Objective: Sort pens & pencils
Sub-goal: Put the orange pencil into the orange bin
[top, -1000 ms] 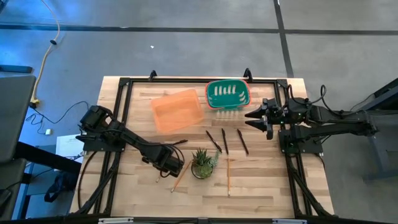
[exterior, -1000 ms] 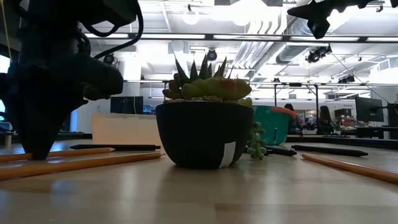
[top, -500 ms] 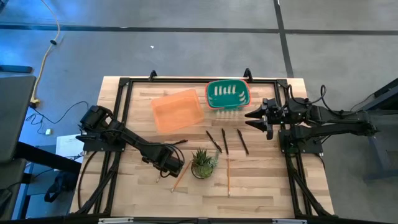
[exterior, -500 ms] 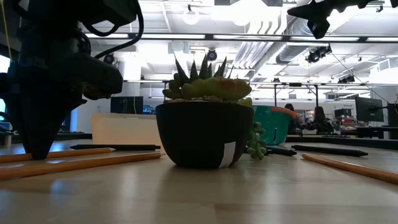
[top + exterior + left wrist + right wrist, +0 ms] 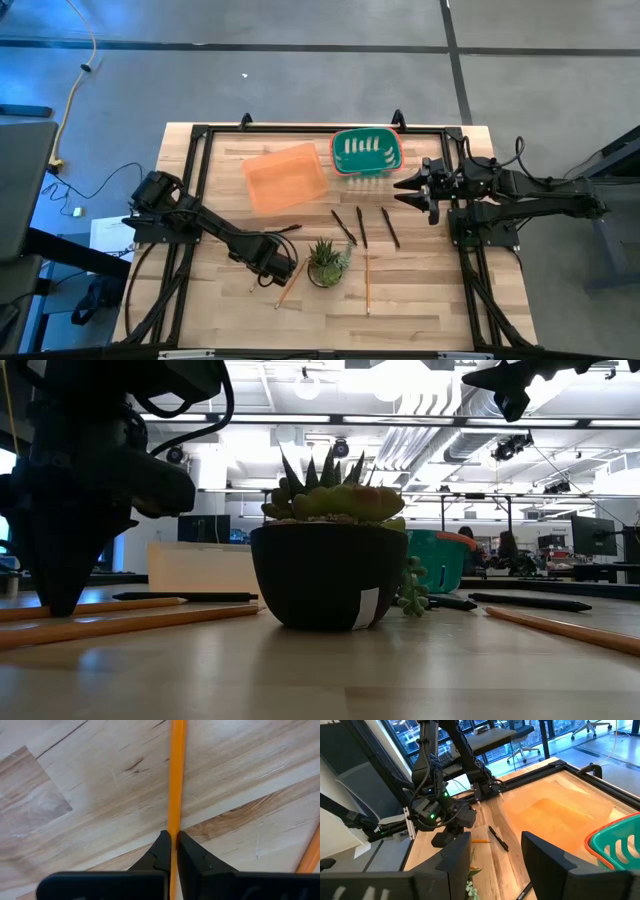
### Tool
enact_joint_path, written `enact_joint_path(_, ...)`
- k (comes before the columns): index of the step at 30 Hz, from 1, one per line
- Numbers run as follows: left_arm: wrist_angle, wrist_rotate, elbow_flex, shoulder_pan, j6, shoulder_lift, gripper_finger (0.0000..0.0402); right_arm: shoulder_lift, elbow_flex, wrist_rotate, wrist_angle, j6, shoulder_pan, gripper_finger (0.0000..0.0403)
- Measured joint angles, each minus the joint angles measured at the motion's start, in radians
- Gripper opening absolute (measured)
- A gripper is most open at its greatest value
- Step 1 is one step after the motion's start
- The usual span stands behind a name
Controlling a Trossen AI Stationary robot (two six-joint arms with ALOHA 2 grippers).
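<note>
The left gripper (image 5: 173, 842) is down on the wooden table (image 5: 430, 300), its jaws pinching one orange pencil (image 5: 175, 780) that lies flat just left of the potted plant (image 5: 327, 262), with a second pencil (image 5: 312, 851) lying close beside it. The right gripper (image 5: 405, 187) hangs with jaws spread beside the green basket (image 5: 366, 150) (an orange tray (image 5: 285, 177) sits to the basket's left). Three dark pens (image 5: 361, 227) lie between the basket and the plant, a fourth pen (image 5: 289, 229) lies below the tray, and a third pencil (image 5: 367, 284) rests right of the plant.
</note>
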Motion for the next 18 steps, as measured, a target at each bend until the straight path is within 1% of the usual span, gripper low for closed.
enact_joint_path(10,0.001,0.007,0.003,0.001,-0.002,-0.001,0.0,0.0,0.0,0.0,0.0,0.003,0.0,0.0165)
enact_joint_path(18,-0.048,-0.008,0.06,0.001,0.012,0.0,0.0,0.0,0.0,0.0,0.0,0.001,0.0,0.0165)
